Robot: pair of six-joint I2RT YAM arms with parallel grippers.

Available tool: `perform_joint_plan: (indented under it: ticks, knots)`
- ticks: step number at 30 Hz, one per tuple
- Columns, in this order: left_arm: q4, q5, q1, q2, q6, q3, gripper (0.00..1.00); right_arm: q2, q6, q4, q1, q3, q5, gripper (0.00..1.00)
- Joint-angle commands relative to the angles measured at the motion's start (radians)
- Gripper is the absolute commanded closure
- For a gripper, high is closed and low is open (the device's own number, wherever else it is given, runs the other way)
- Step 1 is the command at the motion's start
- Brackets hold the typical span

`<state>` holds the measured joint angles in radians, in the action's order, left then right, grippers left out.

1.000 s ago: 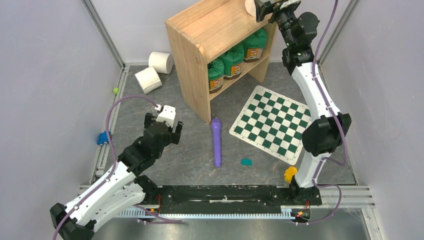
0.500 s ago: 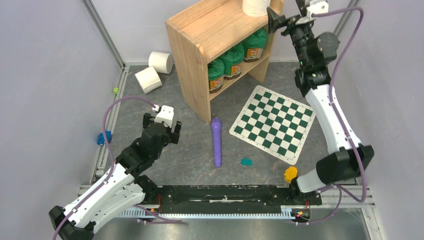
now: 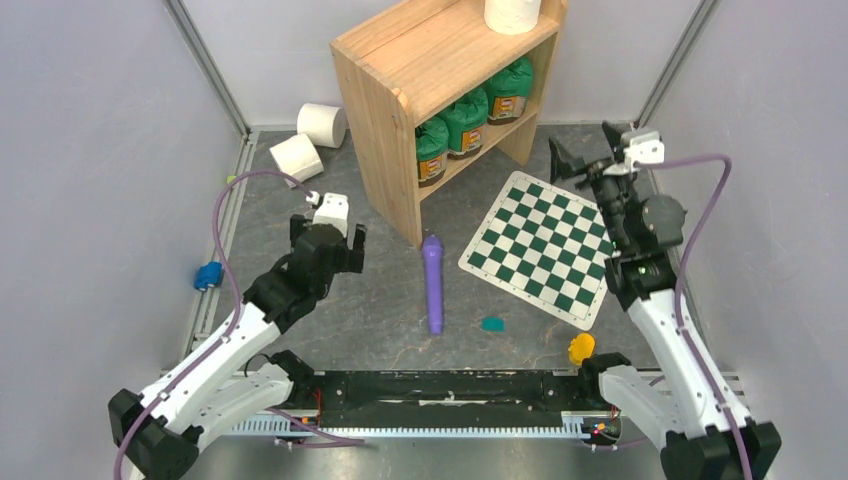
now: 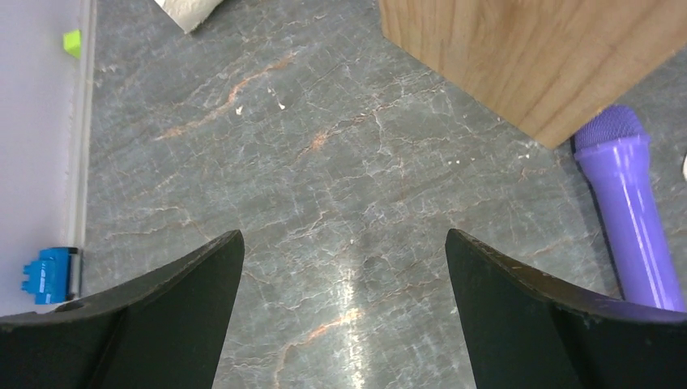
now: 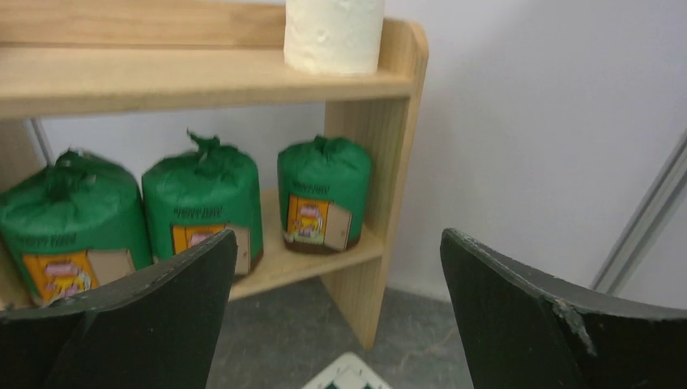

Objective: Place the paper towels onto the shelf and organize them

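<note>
One paper towel roll (image 3: 512, 14) stood upright at far right corner of shelf (image 3: 440, 55) top. Nearer roll (image 3: 296, 159) and farther roll (image 3: 321, 124) sat at table (image 3: 380, 300) far left corner, beside shelf. Left gripper (image 4: 342, 237) gaped empty; right gripper (image 5: 337, 235) likewise. Seemed best for left gripper to straddle nearer roll across curved side, clear of shelf panel.

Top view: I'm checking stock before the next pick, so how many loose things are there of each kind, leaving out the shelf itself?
paper towels: 3
green canisters: 3
purple microphone: 1
checkered board: 1
blue block: 1
teal piece: 1
yellow piece: 1
green cube: 1
Total: 12
</note>
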<state>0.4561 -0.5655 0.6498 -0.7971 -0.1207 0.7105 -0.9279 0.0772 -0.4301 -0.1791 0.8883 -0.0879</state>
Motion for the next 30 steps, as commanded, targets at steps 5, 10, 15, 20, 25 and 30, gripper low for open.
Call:
perform_joint_plan:
  ticks: [5,10,15,20,25,30]
  knots:
    - [-0.092,0.314,-0.338,-0.203,-0.23,0.145,0.01,0.201,-0.075,0.095,0.003,-0.253,-0.01,0.02]
    - [-0.197,0.48,-0.551,-0.333,-0.31,0.174,0.02,0.257,-0.109,0.111,0.003,-0.326,-0.032,0.02]
    - [-0.36,0.635,-0.744,-0.483,-0.396,0.215,0.03,0.29,-0.06,0.12,-0.027,-0.345,0.001,0.02]
    - [-0.525,0.789,-0.882,-0.671,-0.478,0.28,0.02,0.298,0.01,0.14,-0.09,-0.347,0.052,0.02]
    - [-0.724,0.938,-0.973,-0.865,-0.544,0.349,0.03,0.3,0.019,0.139,-0.102,-0.356,0.054,0.02]
    - [-0.808,1.078,-1.029,-1.078,-0.595,0.487,0.04,0.293,0.037,0.147,-0.102,-0.358,0.072,0.02]
